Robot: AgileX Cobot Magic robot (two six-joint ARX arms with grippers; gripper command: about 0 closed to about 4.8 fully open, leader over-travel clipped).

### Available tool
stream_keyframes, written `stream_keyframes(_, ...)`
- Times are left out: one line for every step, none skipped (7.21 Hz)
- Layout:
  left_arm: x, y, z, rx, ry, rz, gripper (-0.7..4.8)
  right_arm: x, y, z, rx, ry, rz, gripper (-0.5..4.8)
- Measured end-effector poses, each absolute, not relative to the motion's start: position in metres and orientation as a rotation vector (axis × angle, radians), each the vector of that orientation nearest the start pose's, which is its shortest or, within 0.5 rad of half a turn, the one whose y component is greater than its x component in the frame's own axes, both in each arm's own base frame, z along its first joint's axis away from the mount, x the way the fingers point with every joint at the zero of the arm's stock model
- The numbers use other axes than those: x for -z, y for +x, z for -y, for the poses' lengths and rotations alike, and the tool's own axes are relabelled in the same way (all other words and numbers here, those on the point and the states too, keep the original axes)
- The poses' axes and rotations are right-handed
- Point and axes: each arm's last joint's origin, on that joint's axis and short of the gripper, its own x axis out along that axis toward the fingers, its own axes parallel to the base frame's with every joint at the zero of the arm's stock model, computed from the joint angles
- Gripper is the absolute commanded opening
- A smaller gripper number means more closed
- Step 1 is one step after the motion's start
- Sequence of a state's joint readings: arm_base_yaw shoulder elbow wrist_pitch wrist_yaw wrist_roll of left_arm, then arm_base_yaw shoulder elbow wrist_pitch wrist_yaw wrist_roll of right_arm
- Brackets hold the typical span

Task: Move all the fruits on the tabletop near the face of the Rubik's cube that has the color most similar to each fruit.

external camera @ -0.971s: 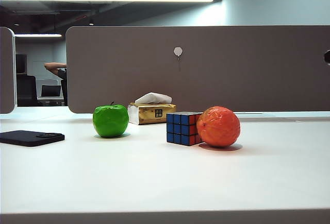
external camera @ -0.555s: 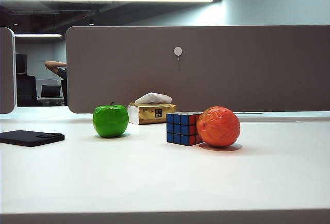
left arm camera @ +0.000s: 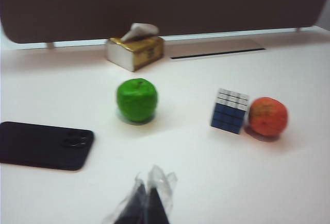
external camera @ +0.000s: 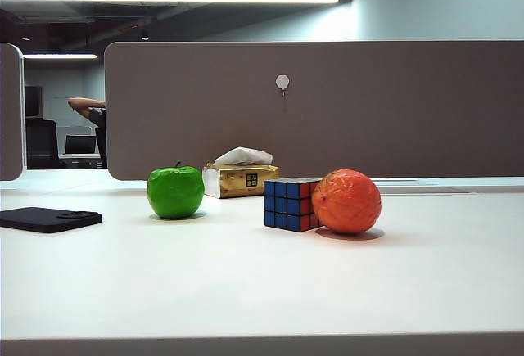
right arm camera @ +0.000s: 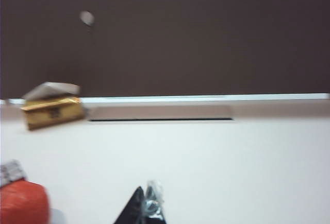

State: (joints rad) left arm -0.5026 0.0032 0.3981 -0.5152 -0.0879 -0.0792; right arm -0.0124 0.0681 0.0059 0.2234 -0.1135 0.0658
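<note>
We see nothing shifted since earlier: the wrinkled orange point(external camera: 347, 200) touches the Rubik's cube point(external camera: 291, 204) at its 3 o'clock, the glossy green apple point(external camera: 175, 191) well apart at 9 o'clock. The left gripper point(left arm camera: 148, 203) and right gripper point(right arm camera: 145, 209) hover with tips together, empty (neither appears in the exterior view).

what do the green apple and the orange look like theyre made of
The green apple looks like moulded plastic or wax: even bright green with a glossy sheen, probably a fake fruit. The orange has a wrinkled, creased orange-red skin with a duller shine, possibly soft plastic or foam, though a real peel can't be ruled out.
</note>
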Motion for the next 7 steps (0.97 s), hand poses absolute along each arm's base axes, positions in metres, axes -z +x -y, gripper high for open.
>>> stream_keyframes(-0.243, 0.050, 0.024, 0.390, -0.043, -0.128, -0.05, -0.182, 0.100, -0.002, -0.123, 0.058, 0.164, 0.00)
stream_keyframes(-0.243, 0.050, 0.023, 0.376, -0.044, -0.122, -0.05, -0.183, 0.100, -0.002, -0.141, 0.058, 0.174, -0.01)
stream_keyframes(-0.245, 0.051, 0.023, 0.354, -0.042, -0.093, -0.05, -0.185, 0.099, -0.003, -0.170, 0.058, 0.187, -0.01)
stream_keyframes(-0.247, 0.051, 0.023, 0.348, -0.041, -0.074, -0.05, -0.185, 0.099, -0.003, -0.181, 0.057, 0.193, -0.01)
stream_keyframes(-0.253, 0.051, 0.022, 0.318, -0.038, -0.012, -0.05, -0.189, 0.098, -0.005, -0.233, 0.051, 0.226, -0.01)
stream_keyframes(-0.253, 0.051, 0.022, 0.303, -0.034, -0.013, -0.05, -0.189, 0.098, -0.006, -0.236, 0.047, 0.229, -0.01)
stream_keyframes(-0.253, 0.052, 0.020, 0.255, -0.028, -0.011, -0.05, -0.200, 0.096, -0.006, -0.237, 0.036, 0.262, -0.01)
